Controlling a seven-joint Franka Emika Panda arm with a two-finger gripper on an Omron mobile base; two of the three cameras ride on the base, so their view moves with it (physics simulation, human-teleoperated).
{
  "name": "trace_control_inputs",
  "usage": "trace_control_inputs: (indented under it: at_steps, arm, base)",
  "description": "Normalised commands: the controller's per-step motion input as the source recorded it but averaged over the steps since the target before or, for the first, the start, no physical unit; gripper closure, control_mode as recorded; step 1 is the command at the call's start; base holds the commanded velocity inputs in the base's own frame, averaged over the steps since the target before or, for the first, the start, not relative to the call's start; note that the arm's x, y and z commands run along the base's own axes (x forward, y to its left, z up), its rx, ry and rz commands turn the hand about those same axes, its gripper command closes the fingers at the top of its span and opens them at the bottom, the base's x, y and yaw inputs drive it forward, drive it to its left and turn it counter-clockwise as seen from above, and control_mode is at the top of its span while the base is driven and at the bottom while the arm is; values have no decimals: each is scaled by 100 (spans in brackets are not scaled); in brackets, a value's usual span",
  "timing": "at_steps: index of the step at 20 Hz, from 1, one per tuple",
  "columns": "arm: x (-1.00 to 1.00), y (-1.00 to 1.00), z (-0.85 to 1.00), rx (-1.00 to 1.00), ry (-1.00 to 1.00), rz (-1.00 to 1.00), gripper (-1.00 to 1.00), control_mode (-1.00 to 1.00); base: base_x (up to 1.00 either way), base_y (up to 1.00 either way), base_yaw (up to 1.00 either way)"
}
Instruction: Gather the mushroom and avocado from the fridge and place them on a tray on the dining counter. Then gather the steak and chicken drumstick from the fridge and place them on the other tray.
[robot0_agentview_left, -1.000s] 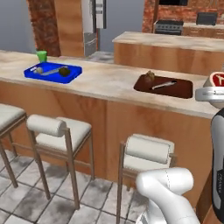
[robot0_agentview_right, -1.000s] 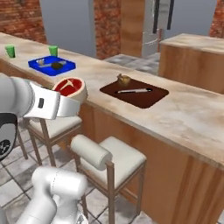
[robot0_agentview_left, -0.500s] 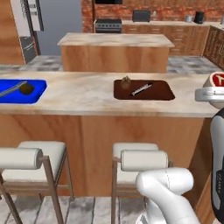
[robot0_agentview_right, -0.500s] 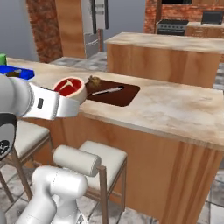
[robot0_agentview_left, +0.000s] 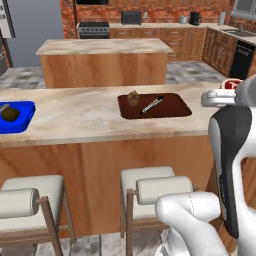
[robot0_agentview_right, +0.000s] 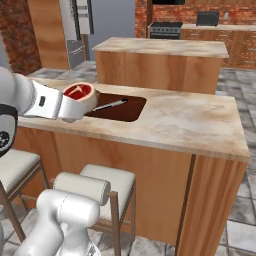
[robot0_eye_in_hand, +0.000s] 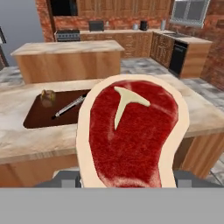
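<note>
My tool (robot0_eye_in_hand: 127, 181) is gripping the steak (robot0_eye_in_hand: 131, 135), which is hiding my fingertips. It is showing red, with a pale fatty rim and T-shaped bone, above the counter (robot0_eye_in_hand: 26, 140).

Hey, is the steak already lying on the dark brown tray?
No, the steak is held up in the gripper, while the dark brown tray carries a small lump and a utensil.

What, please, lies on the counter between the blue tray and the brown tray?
Nothing: in the left base view the counter is bare marble between the blue tray and the brown tray.
</note>
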Motion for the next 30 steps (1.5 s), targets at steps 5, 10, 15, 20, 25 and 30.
trace_control_inputs:
  at_steps: [5,10,15,20,25,30]
  arm:
    - [95,26,0,1,11,2,100,-100]
    - [84,0,-3,3,10,9,100,-100]
    - [63,0,-18,1,7,10,100,-100]
    - [40,-1,-35,0,13,7,100,-100]
    - [36,-15,-28,0,5,4,100,-100]
    - [43,-17,-28,0,0,4,100,-100]
  base:
    - [0,0,0]
    - [0,0,0]
    - [0,0,0]
    - [0,0,0]
    - [0,0,0]
    - [0,0,0]
